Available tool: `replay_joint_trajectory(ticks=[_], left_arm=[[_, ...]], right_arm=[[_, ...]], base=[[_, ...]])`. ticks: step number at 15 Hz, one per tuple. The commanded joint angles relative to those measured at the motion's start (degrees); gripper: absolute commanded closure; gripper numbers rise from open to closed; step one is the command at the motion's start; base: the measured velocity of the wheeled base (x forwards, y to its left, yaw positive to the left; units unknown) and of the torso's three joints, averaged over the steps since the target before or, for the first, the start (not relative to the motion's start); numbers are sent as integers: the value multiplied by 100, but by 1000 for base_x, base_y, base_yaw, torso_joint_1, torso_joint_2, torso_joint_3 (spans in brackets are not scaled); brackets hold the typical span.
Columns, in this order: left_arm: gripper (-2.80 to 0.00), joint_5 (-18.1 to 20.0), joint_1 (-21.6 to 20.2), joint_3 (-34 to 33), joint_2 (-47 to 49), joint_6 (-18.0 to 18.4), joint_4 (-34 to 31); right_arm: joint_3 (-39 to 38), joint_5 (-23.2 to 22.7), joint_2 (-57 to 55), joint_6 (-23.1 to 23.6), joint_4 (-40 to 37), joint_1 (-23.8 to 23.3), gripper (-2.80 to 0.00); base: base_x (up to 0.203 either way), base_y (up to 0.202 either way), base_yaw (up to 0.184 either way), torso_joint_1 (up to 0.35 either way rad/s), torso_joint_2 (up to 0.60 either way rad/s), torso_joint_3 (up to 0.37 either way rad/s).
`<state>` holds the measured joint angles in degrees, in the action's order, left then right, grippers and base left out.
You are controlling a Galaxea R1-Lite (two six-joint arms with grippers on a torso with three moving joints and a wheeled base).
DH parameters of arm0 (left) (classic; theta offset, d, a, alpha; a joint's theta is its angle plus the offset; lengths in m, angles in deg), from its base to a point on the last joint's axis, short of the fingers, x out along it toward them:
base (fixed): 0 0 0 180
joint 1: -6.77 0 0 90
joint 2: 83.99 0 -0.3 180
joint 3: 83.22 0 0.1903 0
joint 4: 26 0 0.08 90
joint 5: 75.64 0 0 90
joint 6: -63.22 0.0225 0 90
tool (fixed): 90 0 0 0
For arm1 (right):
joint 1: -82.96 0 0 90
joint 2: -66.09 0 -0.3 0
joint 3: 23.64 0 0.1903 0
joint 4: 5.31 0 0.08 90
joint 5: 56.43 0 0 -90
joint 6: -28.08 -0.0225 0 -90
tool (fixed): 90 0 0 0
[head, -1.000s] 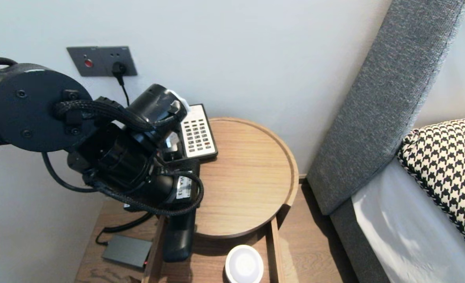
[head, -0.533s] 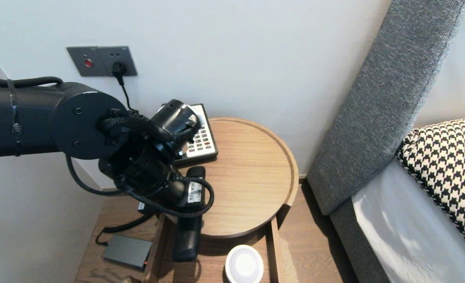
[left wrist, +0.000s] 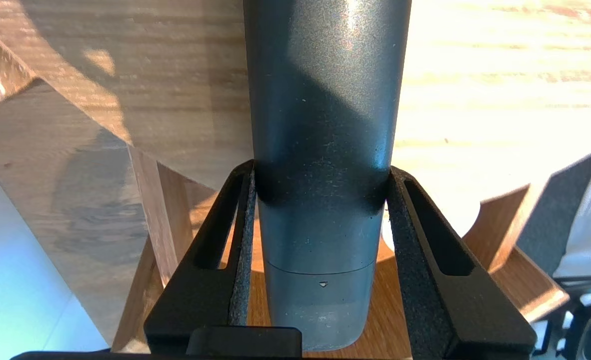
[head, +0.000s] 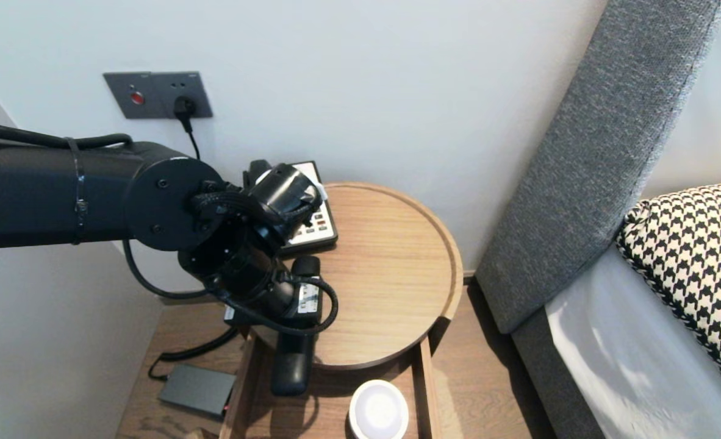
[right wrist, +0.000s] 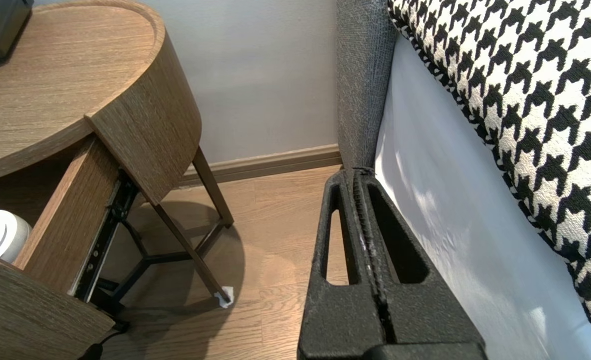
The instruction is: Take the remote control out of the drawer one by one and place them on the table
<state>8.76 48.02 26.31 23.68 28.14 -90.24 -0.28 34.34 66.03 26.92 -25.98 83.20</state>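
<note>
Bed (head: pixel 629 366) is taking up the right side of the head view. Its grey headboard (head: pixel 592 164) is running up to the upper right, and a houndstooth pillow (head: pixel 696 256) is lying at the right edge.

Left arm (head: pixel 43 201) is reaching in from the left edge, across the middle left of the frame.

Round wooden tabletop (head: pixel 385 274) is sitting in the centre, against the wall. Below it, at bottom centre, a drawer (head: pixel 426 384) is standing pulled out. Contents: one white round puck (head: pixel 378 410) is lying in the drawer's right half, at the bottom edge of the frame. The left half is showing bare wood around the bar noted below.

Telephone (head: pixel 318 222) is resting on the tabletop's upper-left part, half hidden behind the arm's wrist. Grey wall plate (head: pixel 153 92) with a plug in it is showing at upper left. A flat grey box (head: pixel 197 389) is lying on the floor at lower left, just outside the drawer's left wall.

Left tool (left wrist: pixel 320 172) is pointing downward at the tabletop's lower-left rim, clenched on a dark grey bar (head: pixel 290 369). Both pads are pressing its sides, and it sticks out past the fingers at both ends. One end of the bar is hanging over the drawer's left half, apart from the puck; whether it is touching the drawer floor, cannot tell.

Right tool (right wrist: pixel 358 172) is hanging idle just beside the mattress, fingers pressed together, gripping nothing.
</note>
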Motion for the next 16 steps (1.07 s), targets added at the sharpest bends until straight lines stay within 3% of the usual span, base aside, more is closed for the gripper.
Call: replay_joint_trajectory(ticks=[1, 8, 16], left_arm=[[0, -86, 2, 47, 76, -8, -17], [0, -128, -3, 85, 218, 14, 86], [0, -428, -3, 168, 313, 125, 152]], right_arm=[[-141, 2, -2, 2, 3, 2, 0], [-141, 2, -2, 2, 3, 2, 0], [-141, 2, -2, 1, 3, 2, 0]], base=[[0, 0, 0, 0, 0, 0], [0, 0, 0, 0, 0, 0], [0, 0, 0, 0, 0, 0]])
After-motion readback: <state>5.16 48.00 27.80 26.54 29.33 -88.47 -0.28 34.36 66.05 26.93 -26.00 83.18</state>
